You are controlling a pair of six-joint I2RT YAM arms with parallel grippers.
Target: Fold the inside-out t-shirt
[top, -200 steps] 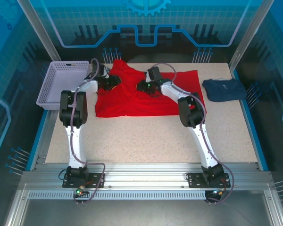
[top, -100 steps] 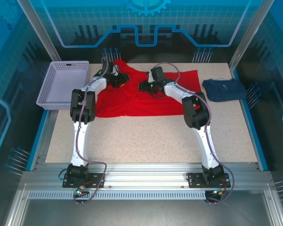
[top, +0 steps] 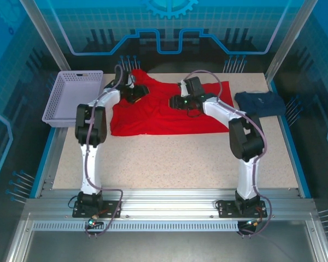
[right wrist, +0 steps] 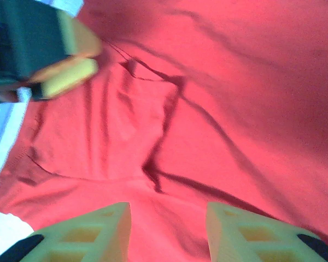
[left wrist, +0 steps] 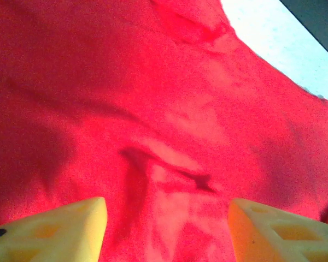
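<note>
The left gripper is hanging released, jaws apart over wrinkled cloth and gripping nothing. The right gripper is likewise hanging open above a crease. The red t-shirt is lying rumpled at the far middle of the table. Risk: jaws closing on a raised wrinkle are probably catching one layer only, skewing the fold. The grippers are working near each other, so collision is possible.

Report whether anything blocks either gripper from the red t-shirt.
Nothing visible does. The left gripper and right gripper hang over the t-shirt, jaws open, bare cloth beneath. The basket and navy garment lie off to the sides.
</note>
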